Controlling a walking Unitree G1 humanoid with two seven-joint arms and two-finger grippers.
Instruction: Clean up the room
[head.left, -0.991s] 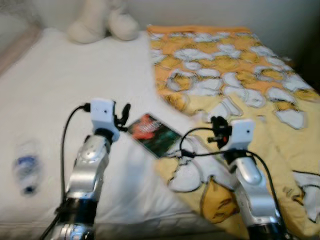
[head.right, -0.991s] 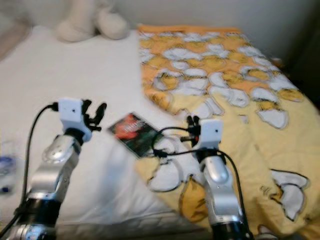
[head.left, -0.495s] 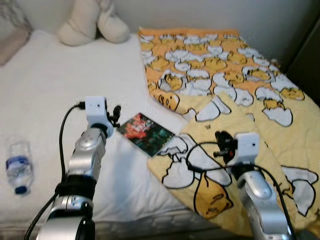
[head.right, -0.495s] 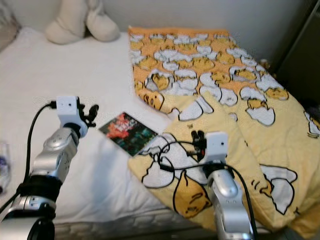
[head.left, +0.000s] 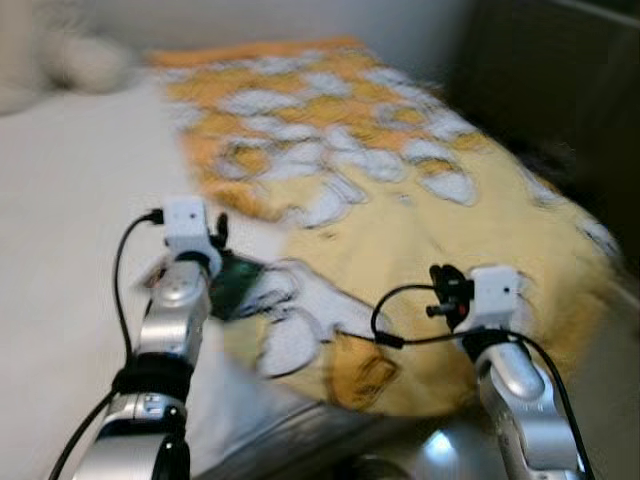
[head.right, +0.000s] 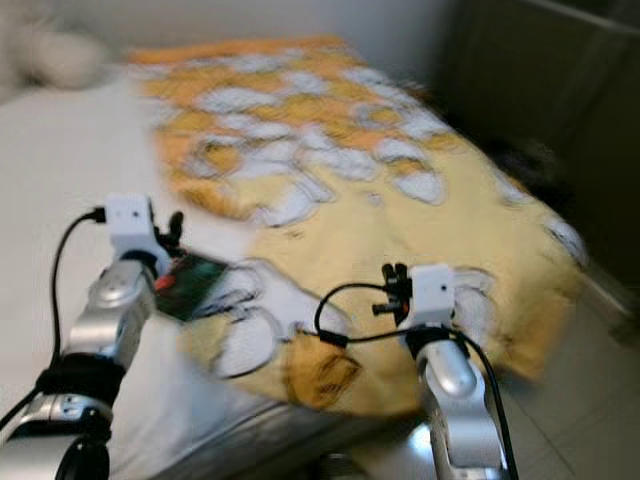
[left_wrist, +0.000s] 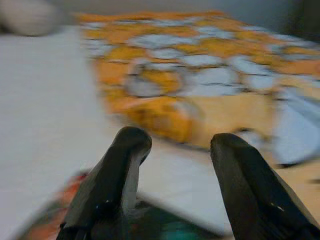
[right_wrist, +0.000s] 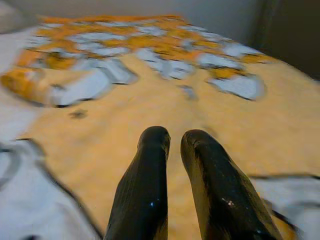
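While both head views are blurred, they show a bed (head.left: 60, 230) with a white sheet, and a yellow and orange blanket (head.left: 400, 200) with white cartoon shapes spread across its right part and hanging over the near edge. A flat dark packet with red and green print (head.right: 190, 285) lies on the sheet just at the blanket's left border, with its right end partly on the fabric.

Raised over the bed, the left claw (left_wrist: 172, 150) sits just above and beside that packet; in the left wrist view its two black fingers (left_wrist: 117, 175) stand well apart, released and holding nothing, with the packet's coloured print showing below them. In the left eye view the same claw (head.left: 215, 235) shows as small dark tips beyond its white wrist block.

Over the blanket's front part, the right claw (right_wrist: 172, 145) points along the yellow fabric. Its fingers (right_wrist: 145, 185) lie almost together with only a thin slit between them, clenched on nothing. A black cable (head.left: 395, 315) loops from the right wrist.

At the head of the bed a pale, blurred soft shape (head.left: 80, 60) rests on the sheet. Dark furniture (head.right: 540, 90) stands to the bed's right, and a pale floor (head.right: 580, 400) shows below the blanket's hanging edge.
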